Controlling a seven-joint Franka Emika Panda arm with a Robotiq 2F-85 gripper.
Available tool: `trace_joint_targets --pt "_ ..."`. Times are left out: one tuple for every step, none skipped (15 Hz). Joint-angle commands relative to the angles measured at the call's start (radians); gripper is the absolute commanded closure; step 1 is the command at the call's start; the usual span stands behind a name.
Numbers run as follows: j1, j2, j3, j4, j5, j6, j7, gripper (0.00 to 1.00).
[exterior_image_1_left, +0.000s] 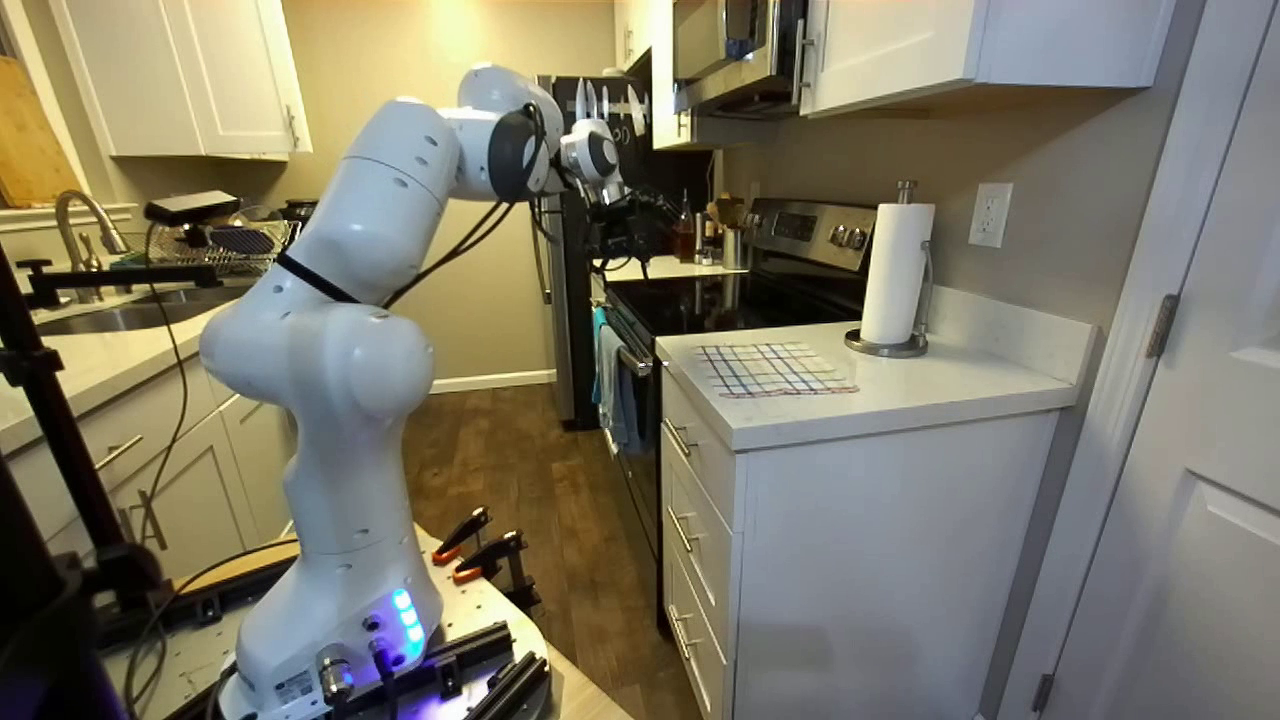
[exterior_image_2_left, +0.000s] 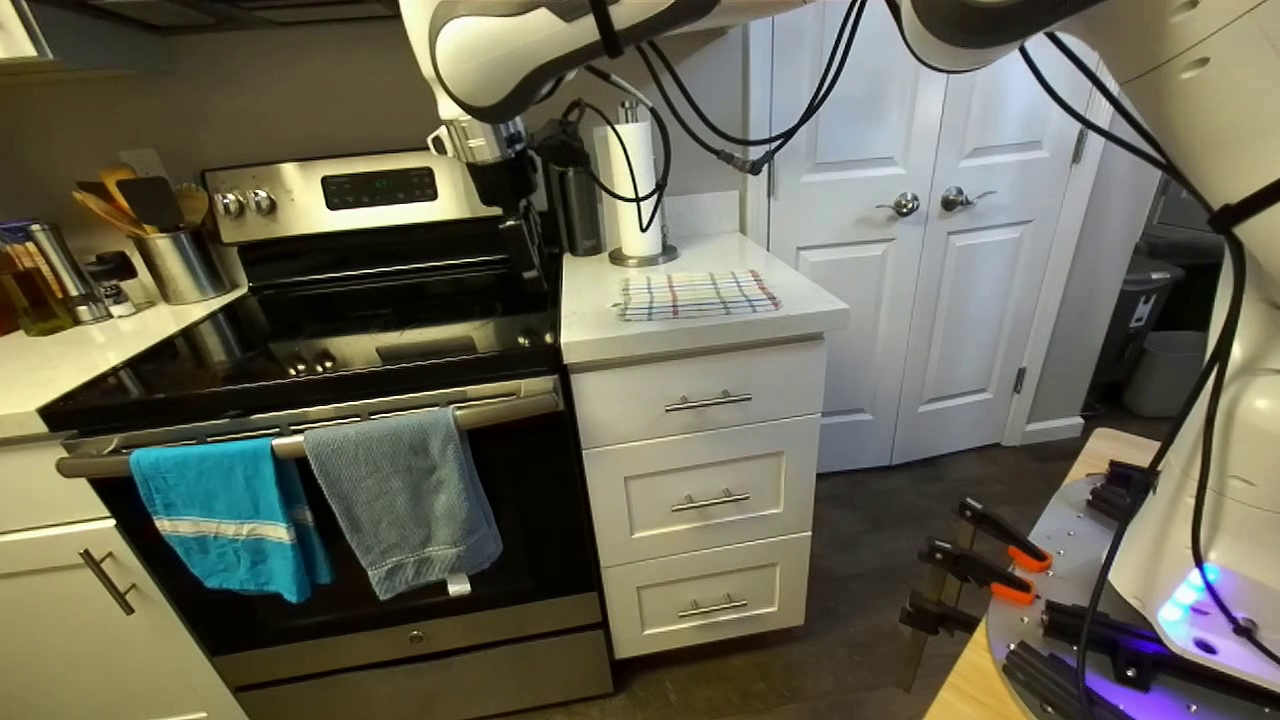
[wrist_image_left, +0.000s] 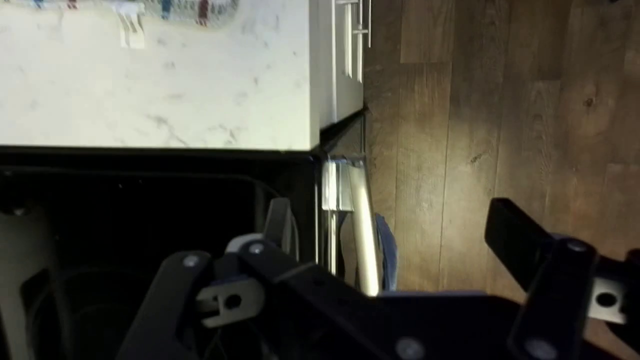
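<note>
There's one gripper (wrist_image_left: 390, 215), one stove (exterior_image_2_left: 400, 322), one checked cloth (exterior_image_2_left: 698, 295) — two hanging towels (exterior_image_2_left: 405, 505).

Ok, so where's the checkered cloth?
In an exterior view, the checkered cloth lies on the white counter, right of the stove and in front of the paper towel roll.

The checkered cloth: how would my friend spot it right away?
Find the black-topped stove, then the white counter beside it, above three drawers. The cloth lies flat there, near the paper towel roll; unlike that plain roll, it's crossed by coloured lines.
</note>
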Motion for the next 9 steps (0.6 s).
trace_joint_targets --pt "0.031 0.073 0.035 0.146 0.062 -0.018 -0.035 0.0" --pt "0.04 0.085 0.039 0.169 0.076 -0.023 -0.035 0.0" --pt "0.04 0.094 0.059 0.179 0.084 -0.021 -0.032 0.0" --pt "0.043 0.105 0.07 0.195 0.102 -0.021 -0.039 0.0" --pt "0.044 0.117 0.087 0.21 0.121 -0.02 -0.051 0.0" --pt "0.041 0.131 0.112 0.228 0.147 -0.031 -0.078 0.0" --pt "0.041 0.142 0.13 0.242 0.166 -0.038 -0.1 0.0" --pt "0.043 0.153 0.143 0.253 0.181 -0.06 -0.112 0.0" --pt "0.045 0.162 0.154 0.259 0.194 -0.069 -0.119 0.0"
